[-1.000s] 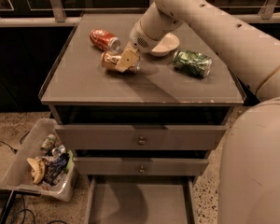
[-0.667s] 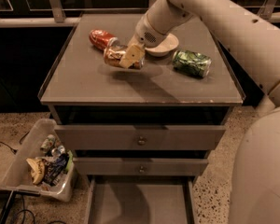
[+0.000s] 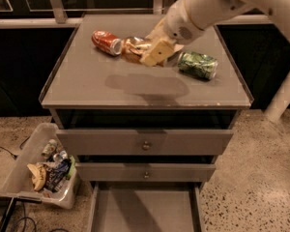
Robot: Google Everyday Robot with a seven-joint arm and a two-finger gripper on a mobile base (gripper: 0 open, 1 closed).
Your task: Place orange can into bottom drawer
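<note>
The orange can (image 3: 132, 48) lies sideways in my gripper (image 3: 148, 52), which is shut on it and holds it a little above the cabinet top (image 3: 87, 86); their shadow falls on the top below. A tan finger pad (image 3: 157, 52) covers the can's right end. The bottom drawer (image 3: 144, 208) is pulled open at the foot of the cabinet, a flat grey tray with nothing in it. The can is high above and behind that drawer.
A red can (image 3: 105, 41) lies just left of the orange can. A green can (image 3: 198, 65) lies to the right on the top. Two upper drawers with knobs (image 3: 146, 144) stand slightly open. A plastic bin of trash (image 3: 41, 167) sits on the floor at left.
My gripper has risen off the cabinet top and shifted right and slightly back, taking the orange can with it. The red and green cans have stayed in place.
</note>
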